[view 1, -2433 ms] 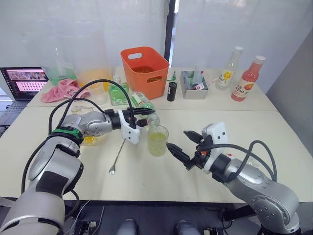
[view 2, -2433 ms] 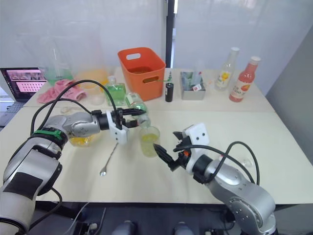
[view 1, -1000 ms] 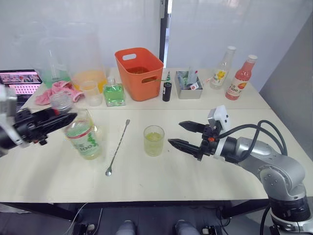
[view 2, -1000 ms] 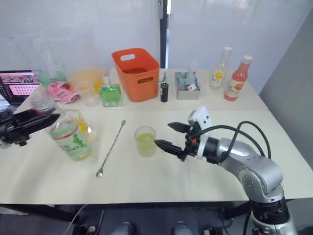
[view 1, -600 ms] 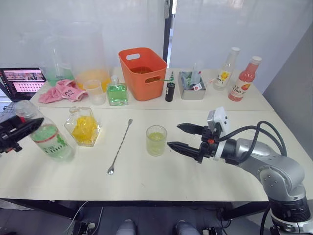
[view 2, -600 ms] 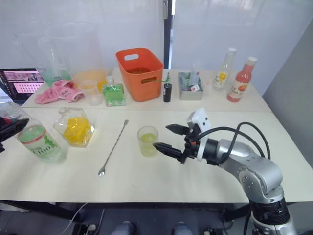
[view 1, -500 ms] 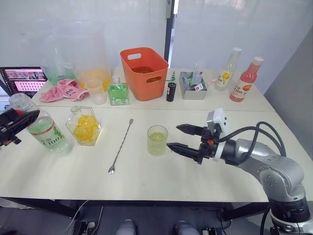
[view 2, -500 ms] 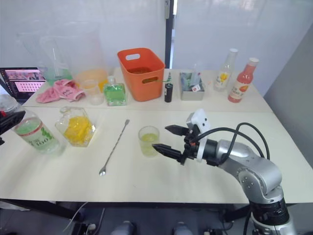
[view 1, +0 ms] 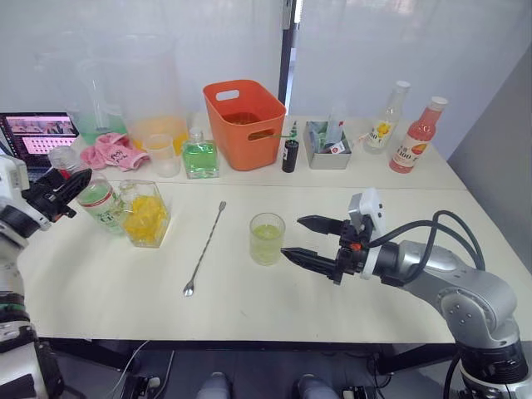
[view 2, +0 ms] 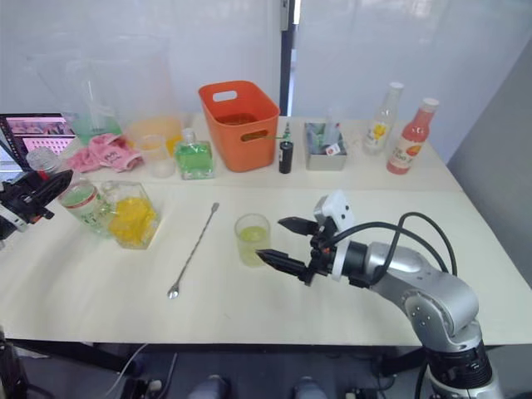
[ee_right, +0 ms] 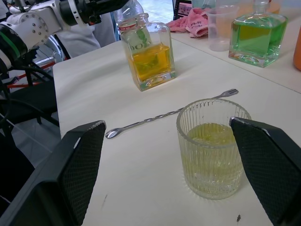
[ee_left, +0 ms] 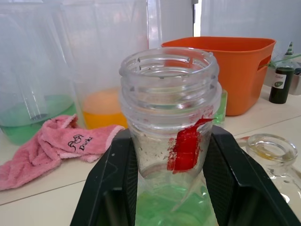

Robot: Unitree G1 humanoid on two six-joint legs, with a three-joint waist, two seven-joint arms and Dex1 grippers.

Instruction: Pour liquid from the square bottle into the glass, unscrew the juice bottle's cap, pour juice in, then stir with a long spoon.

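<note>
Left gripper (ee_left: 164,188) clamped on uncapped juice bottle (view 1: 98,199) at table's 9 o'clock beside square bottle (view 1: 146,214); seat it upright, release slowly; right gripper (view 1: 309,241) spread by glass (view 1: 267,238), long spoon (view 1: 205,248) next.

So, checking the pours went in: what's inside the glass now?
The glass holds pale yellow-green liquid, filling roughly its lower half. No spoon is in it; the spoon lies on the table beside it.

Pale table (view 1: 249,316) before white translucent wall panels (view 1: 416,41).
</note>
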